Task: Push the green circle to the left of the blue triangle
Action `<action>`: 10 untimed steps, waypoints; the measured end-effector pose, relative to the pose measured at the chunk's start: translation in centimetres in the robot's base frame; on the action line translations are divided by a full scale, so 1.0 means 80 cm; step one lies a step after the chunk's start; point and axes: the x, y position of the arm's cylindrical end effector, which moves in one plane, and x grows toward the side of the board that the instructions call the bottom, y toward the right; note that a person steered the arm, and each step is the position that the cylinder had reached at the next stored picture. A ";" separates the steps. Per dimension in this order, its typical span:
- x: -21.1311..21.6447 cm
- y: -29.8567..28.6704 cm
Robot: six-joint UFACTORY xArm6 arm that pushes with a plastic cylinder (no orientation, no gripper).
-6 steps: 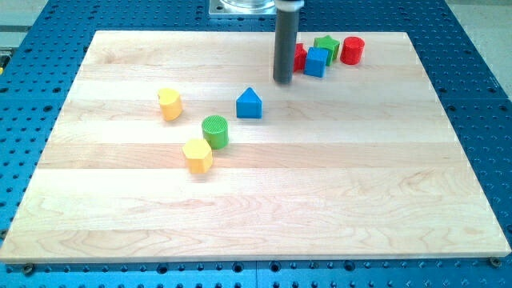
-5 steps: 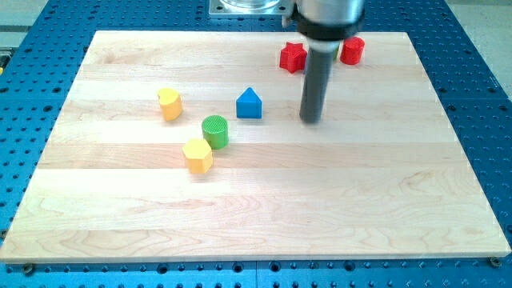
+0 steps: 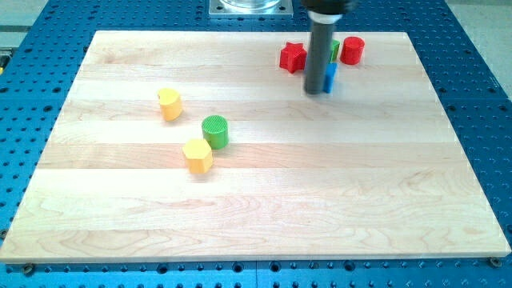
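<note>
green circle (image 3: pixel 214 130) | well apart, lower-left of my tip (image 3: pixel 317 91) | rod only, no jaws

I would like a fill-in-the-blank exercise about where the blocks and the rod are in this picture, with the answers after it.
1. The block nearest the green circle is the ___ hexagon.
2. My tip stands just at the view's left of a ___ triangle.
3. The red star lies on the view's ___ of the rod.
4. The red cylinder sits near the view's ___ edge of the board.

Missing words: yellow; blue; left; top
</note>
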 end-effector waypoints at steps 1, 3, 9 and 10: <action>0.075 0.004; 0.264 -0.237; -0.023 -0.160; -0.013 -0.064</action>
